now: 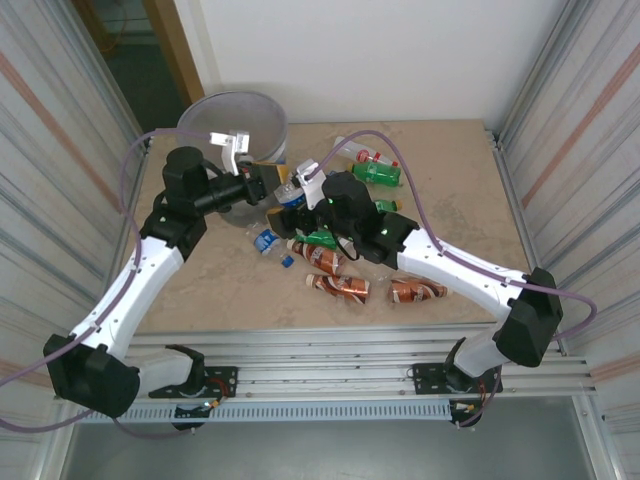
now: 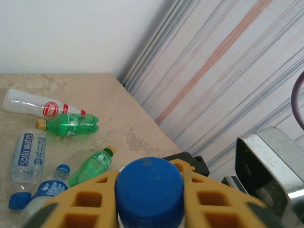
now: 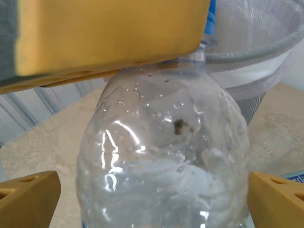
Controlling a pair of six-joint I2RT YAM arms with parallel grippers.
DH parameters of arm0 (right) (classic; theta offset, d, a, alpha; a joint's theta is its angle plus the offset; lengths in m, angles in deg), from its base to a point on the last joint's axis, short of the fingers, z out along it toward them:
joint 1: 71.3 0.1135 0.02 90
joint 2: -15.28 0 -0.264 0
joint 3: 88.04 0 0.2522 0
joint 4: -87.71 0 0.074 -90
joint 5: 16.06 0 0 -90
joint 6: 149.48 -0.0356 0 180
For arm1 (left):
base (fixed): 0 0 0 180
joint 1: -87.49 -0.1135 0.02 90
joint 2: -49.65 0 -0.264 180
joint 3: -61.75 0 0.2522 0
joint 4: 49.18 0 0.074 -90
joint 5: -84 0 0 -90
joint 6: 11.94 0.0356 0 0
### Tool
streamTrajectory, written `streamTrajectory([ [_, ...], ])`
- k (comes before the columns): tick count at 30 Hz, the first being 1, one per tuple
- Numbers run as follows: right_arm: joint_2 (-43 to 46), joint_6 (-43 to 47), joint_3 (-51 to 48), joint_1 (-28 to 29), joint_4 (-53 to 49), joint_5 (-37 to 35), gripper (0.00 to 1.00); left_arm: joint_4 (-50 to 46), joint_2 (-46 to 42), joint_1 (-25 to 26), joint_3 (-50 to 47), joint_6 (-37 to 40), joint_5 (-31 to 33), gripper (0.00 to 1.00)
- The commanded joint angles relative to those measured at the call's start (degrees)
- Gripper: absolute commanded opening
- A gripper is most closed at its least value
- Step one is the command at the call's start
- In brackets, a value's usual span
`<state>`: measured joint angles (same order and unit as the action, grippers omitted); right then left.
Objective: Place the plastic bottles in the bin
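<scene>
The left gripper pinches the clear bottle at its blue cap; the right gripper is spread either side of it. The bin stands at 11 o'clock, so carry the bottle well over the rim before releasing it.

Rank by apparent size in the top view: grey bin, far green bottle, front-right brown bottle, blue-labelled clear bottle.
1. Round translucent grey plastic bin
2. Green plastic bottle and brown plastic bottle, about alike
3. Blue-labelled clear plastic bottle

Beige stone-look table, crushed plastic bottles scattered mid-table, bin far-left corner.
</scene>
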<state>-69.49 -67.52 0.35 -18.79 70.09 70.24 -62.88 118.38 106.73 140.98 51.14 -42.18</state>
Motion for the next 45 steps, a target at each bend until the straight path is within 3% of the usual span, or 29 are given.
streamTrajectory([
  [1, 0.55, 0.61, 0.82, 0.07, 1.44, -2.42, 0.98, 0.91, -0.35, -0.19, 3.21, 2.98, 1.69, 0.0],
  [9, 4.27, -0.82, -2.58, 0.06, 2.46, -6.27, 0.98, -0.3, -0.28, -1.94, 8.0, 7.95, 6.67, 0.0],
  [12, 5.89, -1.5, -3.8, 0.07, 2.44, -10.77, 0.98, 0.36, -0.18, -2.96, 9.75, 10.08, 8.86, 0.0],
  [17, 8.69, -2.95, -6.32, -0.05, 2.97, -18.69, 0.98, 0.01, 1.04, -3.51, 13.64, 16.09, 17.22, 0.0],
  [28, 12.13, -8.22, -7.46, -1.76, -3.34, -24.27, 0.98, 1.17, 10.3, -3.6, 20.44, 25.81, 36.0, 0.0],
  [37, 14.97, -13.01, -9.59, -3.71, -6.29, -27.32, 0.98, -1.6, 19.54, -2.96, 27.42, 29.99, 41.79, 0.0],
  [45, 14.64, -14.29, -8.44, -4.59, -9.8, -26.84, 0.98, -11.1, 29.55, -2.6, 36.92, 31.12, 44.24, 0.06],
])
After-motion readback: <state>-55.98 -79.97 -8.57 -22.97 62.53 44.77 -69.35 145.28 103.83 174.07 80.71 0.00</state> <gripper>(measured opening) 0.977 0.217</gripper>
